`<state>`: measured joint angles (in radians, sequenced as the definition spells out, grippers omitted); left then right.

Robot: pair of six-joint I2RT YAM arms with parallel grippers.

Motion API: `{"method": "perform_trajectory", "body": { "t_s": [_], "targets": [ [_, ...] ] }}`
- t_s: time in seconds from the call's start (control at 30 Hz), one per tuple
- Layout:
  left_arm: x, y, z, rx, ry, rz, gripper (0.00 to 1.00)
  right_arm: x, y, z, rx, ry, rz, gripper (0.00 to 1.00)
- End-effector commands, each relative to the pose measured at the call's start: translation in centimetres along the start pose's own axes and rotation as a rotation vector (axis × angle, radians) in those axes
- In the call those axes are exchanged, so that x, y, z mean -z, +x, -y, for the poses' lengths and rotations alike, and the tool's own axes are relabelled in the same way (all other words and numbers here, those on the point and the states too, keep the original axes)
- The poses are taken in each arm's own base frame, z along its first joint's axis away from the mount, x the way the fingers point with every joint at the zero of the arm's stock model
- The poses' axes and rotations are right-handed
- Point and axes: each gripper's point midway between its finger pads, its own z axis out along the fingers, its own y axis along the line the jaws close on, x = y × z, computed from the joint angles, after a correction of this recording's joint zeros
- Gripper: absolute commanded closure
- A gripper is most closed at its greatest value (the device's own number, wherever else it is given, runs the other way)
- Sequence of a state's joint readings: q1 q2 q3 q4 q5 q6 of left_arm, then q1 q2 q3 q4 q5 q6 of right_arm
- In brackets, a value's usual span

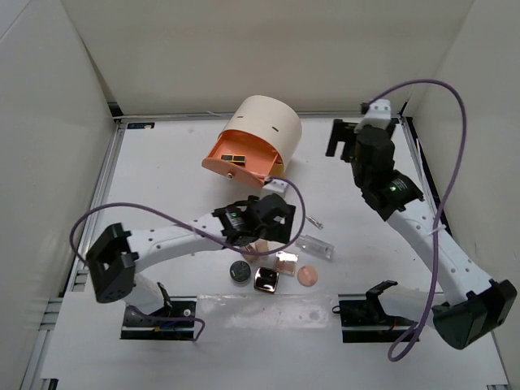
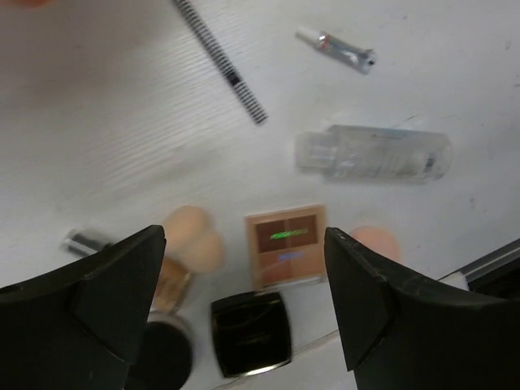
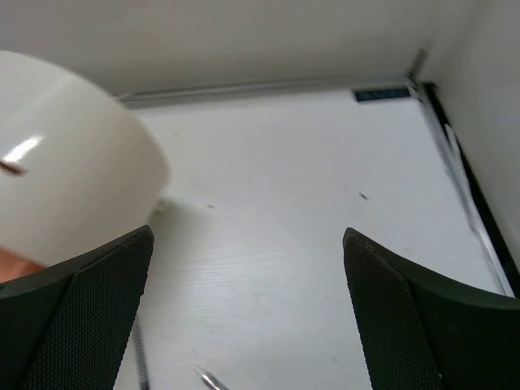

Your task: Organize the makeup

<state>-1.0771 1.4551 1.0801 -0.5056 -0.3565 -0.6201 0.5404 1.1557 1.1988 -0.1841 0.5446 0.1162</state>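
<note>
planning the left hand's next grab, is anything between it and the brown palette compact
Nothing visible. The open left hand hangs over the brown palette compact, which lies uncovered. A beige sponge and a black square compact sit close beside it.

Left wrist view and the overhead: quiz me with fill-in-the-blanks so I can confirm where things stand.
The left gripper hangs above the brown palette with jaws ___. The right gripper holds ___. The pencil beyond the palette has a ___ pattern.
Missing: open; nothing; striped.
</note>
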Motion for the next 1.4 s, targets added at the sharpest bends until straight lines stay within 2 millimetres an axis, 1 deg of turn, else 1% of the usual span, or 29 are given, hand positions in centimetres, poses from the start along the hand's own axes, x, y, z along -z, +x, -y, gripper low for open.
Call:
{"method": "perform_trajectory", "body": {
  "t_s": [0.0,0.03,0.07,0.1,0.13,0.17,0.2,0.23,0.27,0.3,0.37,0.43,0.5,0.53,0.63,0.7,0.8,0.9,0.93,1.0,1.03,1.1,1.13,1.17,1.2,1.23,1.27,1.33,1.37],
  "targets": [
    [-1.0,-2.4,3.8,0.022,-0.003,0.079,0.12,2.1,2.4,7.8,-0.112,0.317,-0.049,0.01],
    [-1.1,-3.9,5.1,0.034,-0.013,0.11,0.13,2.5,2.3,8.4,-0.143,0.333,-0.043,0.01],
    [-3.0,-1.9,4.4,0.037,-0.1,0.043,0.14,2.8,2.7,9.2,-0.154,0.354,-0.053,0.01],
    [-3.7,-1.8,4.4,0.052,-0.137,0.033,0.14,3.2,3.0,9.8,-0.166,0.373,-0.058,0.01],
    [-4.3,-1.9,4.0,0.074,-0.185,0.025,0.14,3.7,3.4,10.7,-0.176,0.391,-0.063,0.01],
    [-4.6,-3.2,4.5,0.131,-0.201,0.049,0.17,3.8,3.4,11.1,-0.19,0.394,-0.057,0.01],
    [-6.2,-2.3,4.4,0.122,-0.224,0.017,0.18,4.0,4.0,11.1,-0.194,0.389,-0.067,0.01],
    [-6.9,-2.3,4.6,0.137,-0.222,0.008,0.2,4.3,4.0,11.5,-0.207,0.389,-0.067,0.01],
    [-7.6,-2.7,5.3,0.163,-0.196,0.003,0.25,4.2,4.1,11.3,-0.222,0.374,-0.071,0.01],
    [-8.7,-2.5,5.4,0.176,-0.198,0.0,0.27,4.4,4.1,11.3,-0.223,0.365,-0.07,0.01],
    [-9.4,-2.8,5.4,0.219,-0.218,0.005,0.27,4.7,4.2,11.7,-0.229,0.368,-0.072,0.01],
    [-9.7,-2.5,4.6,0.236,-0.258,0.009,0.26,4.8,4.7,11.6,-0.215,0.36,-0.088,0.01],
    [-10.1,-1.9,3.8,0.252,-0.289,0.005,0.26,5.0,5.0,12.2,-0.212,0.379,-0.099,0.01],
    [-10.8,-1.5,2.9,0.277,-0.316,-0.005,0.26,4.9,5.3,12.1,-0.21,0.377,-0.105,0.01],
    [-11.9,-0.6,1.2,0.304,-0.392,-0.007,0.27,5.0,5.4,12.1,-0.214,0.373,-0.101,0.01],
    [-12.4,-0.2,0.4,0.303,-0.422,-0.007,0.28,5.0,5.4,12.2,-0.207,0.369,-0.101,0.01],
    [-13.1,-0.1,0.1,0.33,-0.431,0.005,0.3,5.1,5.4,12.0,-0.207,0.362,-0.099,0.01],
    [-13.9,1.0,-1.1,0.341,-0.452,-0.018,0.33,5.2,5.6,12.2,-0.196,0.366,-0.1,0.01],
    [-14.1,1.1,-1.0,0.339,-0.444,-0.021,0.36,5.2,5.5,12.2,-0.201,0.366,-0.094,0.01],
    [-14.7,1.4,-1.0,0.34,-0.441,-0.024,0.39,5.3,5.6,12.4,-0.195,0.377,-0.096,0.01],
    [-14.6,1.5,-1.1,0.342,-0.447,-0.028,0.44,5.3,5.6,12.3,-0.198,0.373,-0.095,0.01],
    [-15.1,1.9,-1.2,0.332,-0.453,-0.042,0.51,5.3,5.7,12.3,-0.197,0.374,-0.097,0.01],
    [-15.0,2.2,-1.1,0.333,-0.45,-0.052,0.58,5.3,5.7,12.5,-0.197,0.385,-0.094,0.01],
    [-15.3,2.6,-1.1,0.331,-0.446,-0.062,0.61,5.3,5.7,12.4,-0.197,0.379,-0.095,0.01],
    [-15.4,2.8,-1.1,0.329,-0.447,-0.069,0.64,5.4,5.7,12.7,-0.198,0.391,-0.091,0.01],
    [-15.4,3.0,-1.1,0.329,-0.445,-0.075,0.71,5.4,5.7,12.7,-0.197,0.394,-0.09,0.01],
    [-15.6,3.4,-1.1,0.325,-0.443,-0.089,0.73,5.4,5.6,12.8,-0.199,0.396,-0.087,0.01],
    [-15.7,3.4,-0.8,0.32,-0.43,-0.094,0.79,5.5,5.4,12.9,-0.201,0.401,-0.08,0.01],
    [-15.7,3.6,-0.8,0.314,-0.432,-0.101,0.88,5.4,5.7,12.7,-0.189,0.398,-0.09,0.01]
  ]
}}
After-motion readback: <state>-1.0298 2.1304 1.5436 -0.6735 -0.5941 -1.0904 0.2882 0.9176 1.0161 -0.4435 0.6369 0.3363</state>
